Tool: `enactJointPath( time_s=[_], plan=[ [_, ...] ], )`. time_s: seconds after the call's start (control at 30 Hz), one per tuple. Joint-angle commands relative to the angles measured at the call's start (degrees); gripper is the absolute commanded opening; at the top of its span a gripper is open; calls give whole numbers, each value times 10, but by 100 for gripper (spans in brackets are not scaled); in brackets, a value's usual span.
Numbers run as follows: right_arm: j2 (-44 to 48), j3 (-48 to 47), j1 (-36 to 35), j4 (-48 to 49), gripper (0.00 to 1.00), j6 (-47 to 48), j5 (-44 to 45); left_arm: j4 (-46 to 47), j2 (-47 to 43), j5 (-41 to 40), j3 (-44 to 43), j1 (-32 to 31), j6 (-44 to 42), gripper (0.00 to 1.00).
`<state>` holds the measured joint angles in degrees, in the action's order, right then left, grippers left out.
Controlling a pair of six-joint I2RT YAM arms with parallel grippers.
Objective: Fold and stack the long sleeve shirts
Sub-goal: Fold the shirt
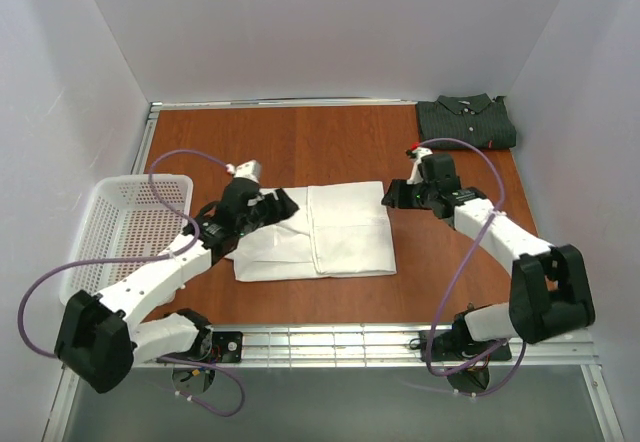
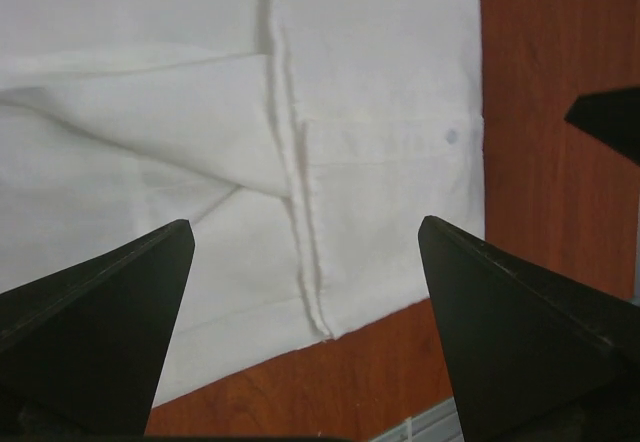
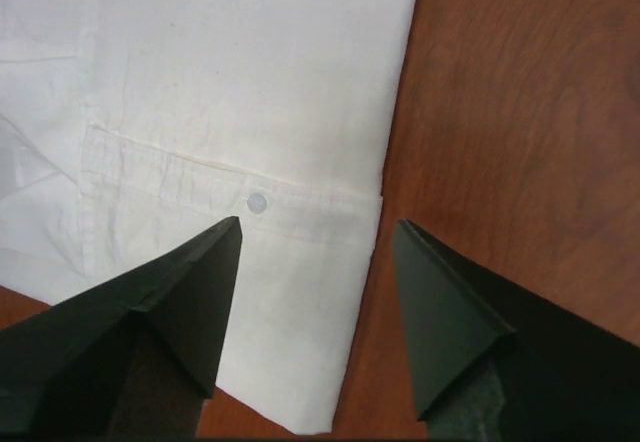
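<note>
**Folded white shirt at risk of coming undone**

The white shirt (image 1: 315,232) lies folded near the centre of the tabletop (image 1: 330,142); the dark striped shirt (image 1: 466,122) is folded at 1 o'clock, well apart from it. The left gripper (image 1: 283,205) is poised over the white shirt's 9 o'clock half; the right gripper (image 1: 390,198) is placed at its 3 o'clock edge; both sets of fingers are spread, and nothing is gripped. The 9 o'clock half appears loosely layered, with a slack fold tucked beneath; if only the upper layer is pinched, the fold is likely to be pulled open; if the two sides are lifted unevenly toward 1 o'clock, the bundle may sag and slide apart, and the stack may be set down askew.
</note>
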<state>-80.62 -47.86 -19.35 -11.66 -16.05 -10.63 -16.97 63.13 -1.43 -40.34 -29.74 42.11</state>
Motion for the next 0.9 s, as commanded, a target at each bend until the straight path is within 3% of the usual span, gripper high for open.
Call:
enactJointPath(
  time_s=[0.0,0.13,0.3,0.57,0.87],
  plan=[
    [70,10,45,-30,61,-14,-8,-16,60,-49,-55,-109,-80,87],
    [125,22,97,-84,82,-32,-47,-18,172,-117,-133,-248,-115,85],
    [166,12,136,-146,95,-42,-28,-20,294,-195,-250,-339,-169,77],
    [239,7,174,-178,99,-56,4,-51,485,-277,-388,-436,-237,66],
    [264,30,180,-178,98,-60,18,-55,574,-313,-434,-473,-269,62]
  ],
)
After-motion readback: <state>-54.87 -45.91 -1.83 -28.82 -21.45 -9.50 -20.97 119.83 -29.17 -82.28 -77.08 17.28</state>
